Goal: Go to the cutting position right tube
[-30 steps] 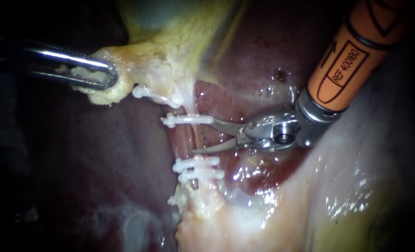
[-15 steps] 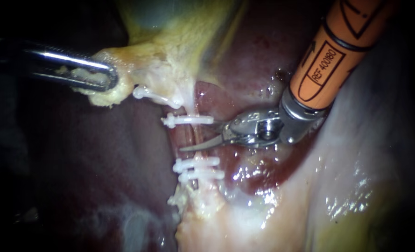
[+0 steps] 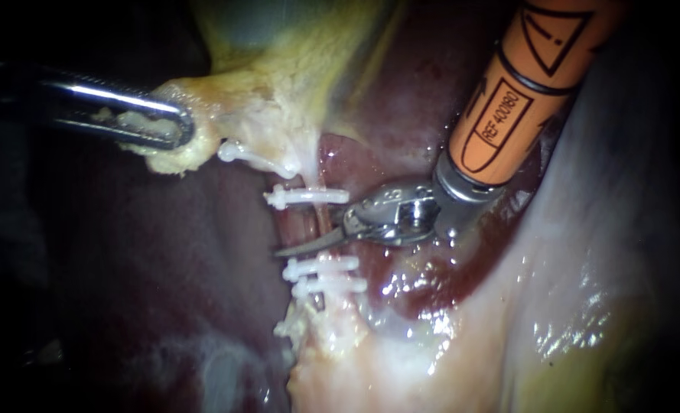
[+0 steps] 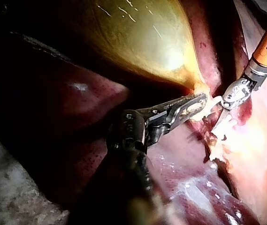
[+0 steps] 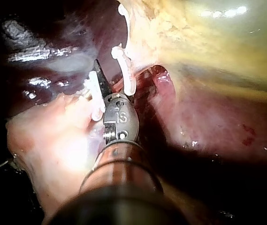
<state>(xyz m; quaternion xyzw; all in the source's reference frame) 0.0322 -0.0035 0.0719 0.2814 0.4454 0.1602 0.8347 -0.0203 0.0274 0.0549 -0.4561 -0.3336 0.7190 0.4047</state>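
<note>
My left instrument (image 3: 160, 126) comes in from the left, its jaws shut on yellowish gallbladder tissue (image 3: 202, 134) and holding it to the left. The same grip shows in the left wrist view (image 4: 189, 105). A reddish tube (image 3: 309, 223) runs between an upper white clip (image 3: 309, 196) and two lower white clips (image 3: 323, 268). My right instrument (image 3: 307, 239), on an orange shaft, reaches this stretch with open blades. One blade lies across the front of the tube; the other is mostly hidden behind it. In the right wrist view the dark blade (image 5: 100, 77) sits between the clips (image 5: 126, 70).
Dark red liver (image 3: 164, 252) fills the left and lower left. Pale glistening tissue (image 3: 554, 306) rises on the right under the orange shaft. Another white clip (image 3: 252, 157) sits on a stump just below the held tissue. The yellow gallbladder (image 3: 294, 46) hangs above.
My right instrument has moved left, and its blades now straddle the tube between the clips, the front blade tip past it. The left instrument has held still.
</note>
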